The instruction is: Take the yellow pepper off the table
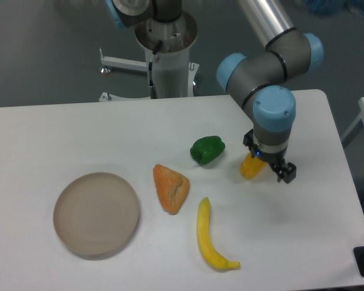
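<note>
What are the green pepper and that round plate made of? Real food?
Green pepper: probably plastic, glossy with bright highlights and uniform colour, so likely a toy. Round plate: matte beige, dull and smooth, perhaps plastic or wood-fibre; the look leaves it open.

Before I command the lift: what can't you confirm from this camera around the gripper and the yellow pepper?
- Gripper closure: wrist housing hides the fingertips; grip unconfirmed.
- Yellow pepper: right part hidden behind the gripper.
- Whether the pepper touches the table or is lifted: unclear from this angle.
- Arm base: cut off by the top edge.
</note>
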